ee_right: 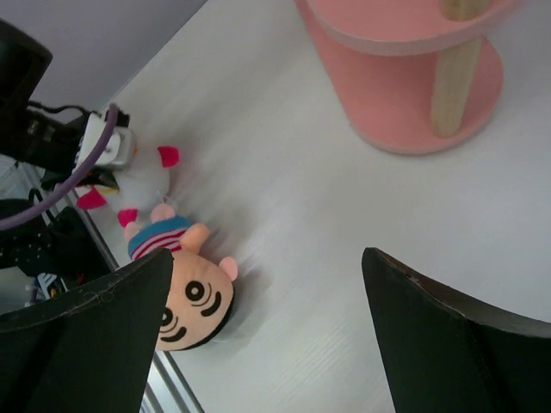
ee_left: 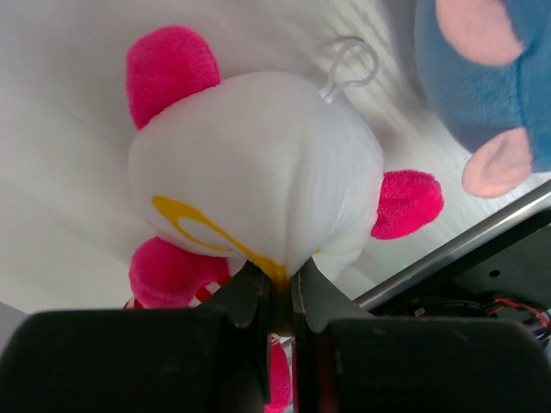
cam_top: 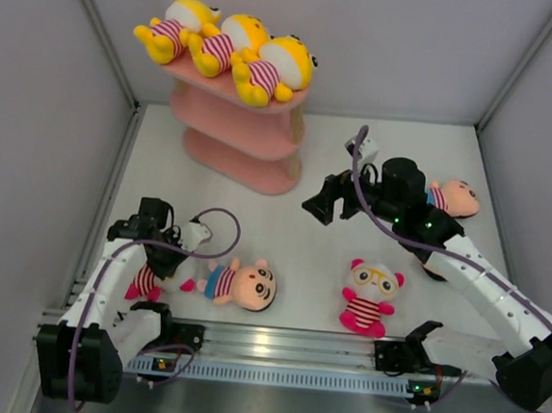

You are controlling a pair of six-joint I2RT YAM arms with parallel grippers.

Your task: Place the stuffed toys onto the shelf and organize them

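My left gripper point(ee_left: 284, 292) is shut on the white head of a pink-and-white stuffed toy point(ee_left: 258, 163), pinching its fabric by the yellow glasses. From above, that toy point(cam_top: 145, 283) lies at the near left under the left gripper point(cam_top: 163, 264). A peach-faced toy point(cam_top: 245, 283) lies right beside it. Another pink-and-white toy with glasses point(cam_top: 370, 297) sits near the front middle. Three yellow toys point(cam_top: 230, 44) lie on the top board of the pink shelf point(cam_top: 243, 136). My right gripper point(cam_top: 323, 203) hangs open and empty above the table, right of the shelf. A third kind of view, the right wrist, shows the peach-faced toy point(ee_right: 185, 297) beyond its left finger.
A second peach-faced toy point(cam_top: 454, 198) lies at the right, partly hidden behind the right arm. The shelf's lowest board and a wooden post point(ee_right: 455, 82) show at the top of the right wrist view. A metal rail point(cam_top: 273, 346) runs along the near edge. Grey walls close in both sides.
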